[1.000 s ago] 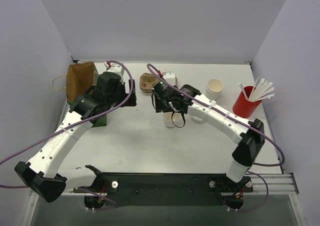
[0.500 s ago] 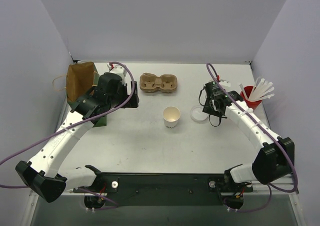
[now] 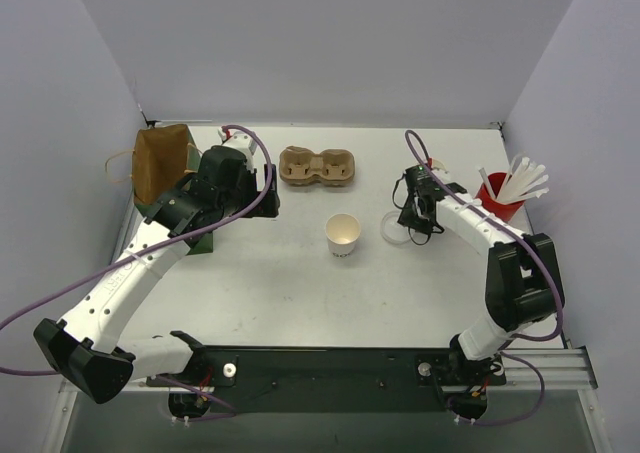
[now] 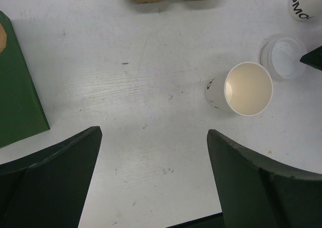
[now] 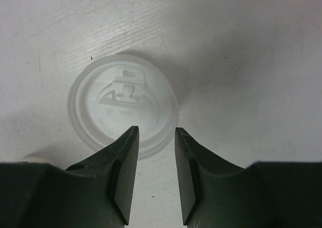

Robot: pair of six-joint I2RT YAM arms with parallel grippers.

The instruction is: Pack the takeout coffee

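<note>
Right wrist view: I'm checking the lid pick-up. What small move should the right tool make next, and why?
Probably lower the right tool slightly and close on the near rim of the flat round white plastic lid. The tool is narrowly open over that rim, the lid lies flat on the white table, and the small white paper cup stands uncovered.

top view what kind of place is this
Likely a robot test booth staged as a coffee counter: bare walls around a white table, a cardboard cup carrier, a red cup of straws.
</note>
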